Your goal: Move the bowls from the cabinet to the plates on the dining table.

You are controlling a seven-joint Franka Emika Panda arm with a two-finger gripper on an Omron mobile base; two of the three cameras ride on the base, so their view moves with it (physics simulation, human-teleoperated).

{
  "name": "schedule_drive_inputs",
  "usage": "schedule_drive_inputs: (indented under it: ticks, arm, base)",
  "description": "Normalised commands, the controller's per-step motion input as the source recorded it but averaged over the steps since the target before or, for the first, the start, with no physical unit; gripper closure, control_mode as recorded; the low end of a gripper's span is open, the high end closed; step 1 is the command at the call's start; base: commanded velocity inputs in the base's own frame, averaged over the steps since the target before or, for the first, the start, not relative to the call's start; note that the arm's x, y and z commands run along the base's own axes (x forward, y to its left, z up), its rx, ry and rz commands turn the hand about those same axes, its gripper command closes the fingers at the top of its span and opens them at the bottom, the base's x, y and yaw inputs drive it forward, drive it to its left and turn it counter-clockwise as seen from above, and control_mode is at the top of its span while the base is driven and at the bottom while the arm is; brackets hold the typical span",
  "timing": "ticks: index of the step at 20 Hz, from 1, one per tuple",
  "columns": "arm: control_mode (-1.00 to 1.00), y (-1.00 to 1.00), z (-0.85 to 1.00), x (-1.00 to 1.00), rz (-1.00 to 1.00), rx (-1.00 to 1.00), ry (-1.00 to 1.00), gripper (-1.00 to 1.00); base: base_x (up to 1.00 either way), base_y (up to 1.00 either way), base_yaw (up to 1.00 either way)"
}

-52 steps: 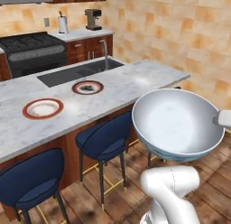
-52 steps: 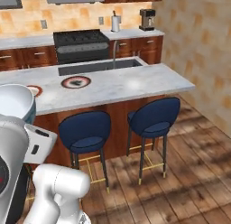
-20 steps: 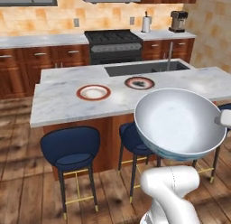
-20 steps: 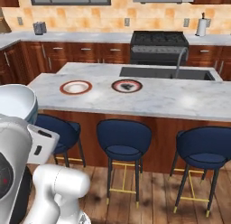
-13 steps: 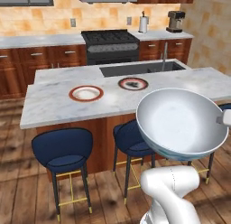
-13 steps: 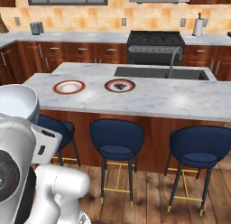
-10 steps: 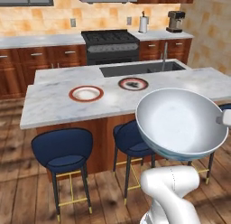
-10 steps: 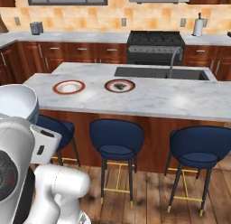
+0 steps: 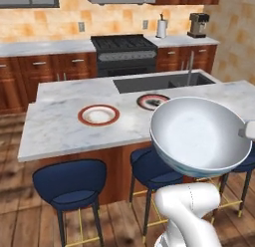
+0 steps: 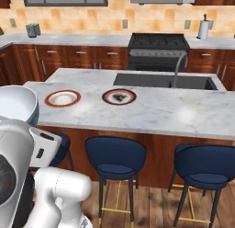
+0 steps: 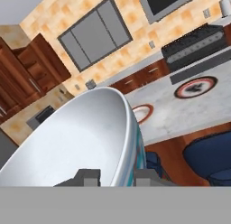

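Note:
My gripper (image 11: 118,177) is shut on the rim of the grey-white bowl (image 11: 76,137), one finger inside and one on the bluish patterned outside. The bowl (image 9: 199,134) hangs tilted in front of the dining table (image 9: 60,126), above the stools, and shows at the left edge of the right base view as bowl (image 10: 16,105). Two red-rimmed plates lie on the marble: the left plate (image 9: 98,114) and a right plate (image 9: 149,100) partly behind the bowl. The right base view shows them as left plate (image 10: 63,98) and right plate (image 10: 119,96). A dark wooden cabinet (image 11: 22,78) stands at the left of the hand view.
Blue stools (image 9: 69,184) line the table's near side, with more stools (image 10: 114,158) in the right base view. A sink with a faucet (image 9: 159,82) is set in the table's far half. A stove (image 9: 122,44) and lower cabinets run along the back wall.
The whole picture has shifted as the base drove: the table now lies square ahead and slightly nearer. The bowl stays in my grip at the same spot in both base views.

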Motion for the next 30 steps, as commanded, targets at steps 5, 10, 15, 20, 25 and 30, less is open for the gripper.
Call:
schedule_drive_inputs:
  ticks: [5,10,15,20,25,30]
  arm:
    - [1.00,0.00,0.00,0.00,0.00,0.00,0.00,1.00]
    - [1.00,0.00,0.00,0.00,0.00,0.00,0.00,1.00]
    - [1.00,0.00,0.00,0.00,0.00,0.00,0.00,1.00]
    - [1.00,0.00,0.00,0.00,0.00,0.00,0.00,1.00]
    - [1.00,0.00,0.00,0.00,0.00,0.00,0.00,1.00]
    - [1.00,0.00,0.00,0.00,0.00,0.00,0.00,1.00]
  base:
    - [0.70,0.05,0.00]
    - [0.68,0.13,-0.01]
    - [0.59,0.19,-0.03]
    - [0.32,0.23,-0.06]
    - [0.16,0.31,-0.05]
    - [0.00,0.01,0.00]
